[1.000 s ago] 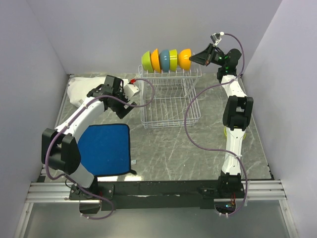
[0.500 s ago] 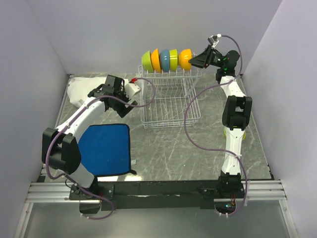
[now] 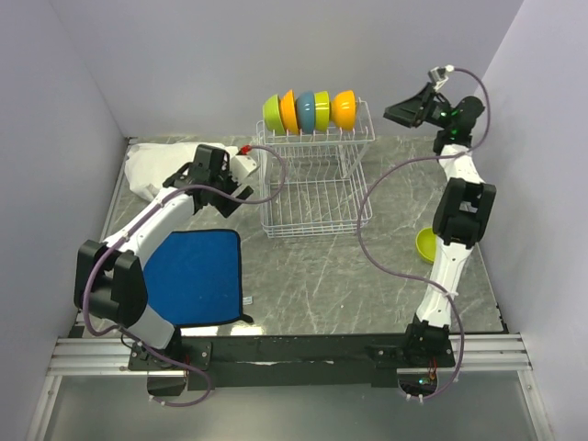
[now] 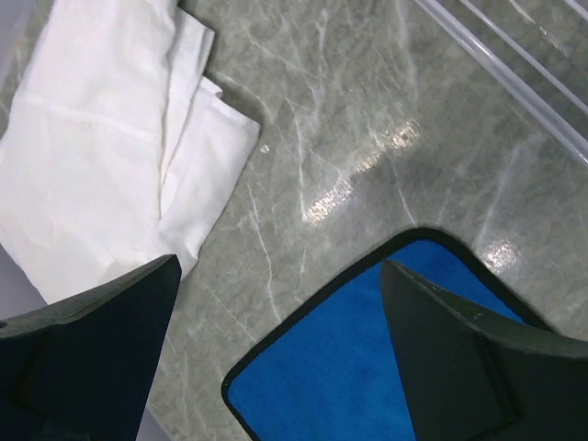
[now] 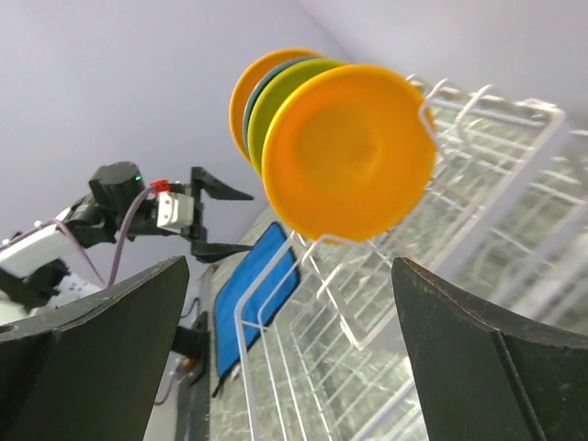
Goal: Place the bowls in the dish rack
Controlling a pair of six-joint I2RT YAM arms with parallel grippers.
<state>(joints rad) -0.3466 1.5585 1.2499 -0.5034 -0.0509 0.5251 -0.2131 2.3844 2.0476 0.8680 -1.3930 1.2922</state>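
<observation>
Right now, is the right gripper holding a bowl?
No, the right gripper hangs open, apart from the orange bowl in the dish rack.

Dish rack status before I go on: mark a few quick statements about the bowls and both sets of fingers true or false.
1. Five bowls stand on edge in the dish rack's upper shelf. True.
2. The right fingers are shut on the orange bowl at the row's end. False: they are open, apart from it.
3. A lime bowl lies on the table beside the right arm. True.
4. The left fingers grip the white cloth. False: they are open above the table, holding nothing.
5. The blue mat lies under the dish rack. False: it lies beside it, nearer the arms' bases.
</observation>
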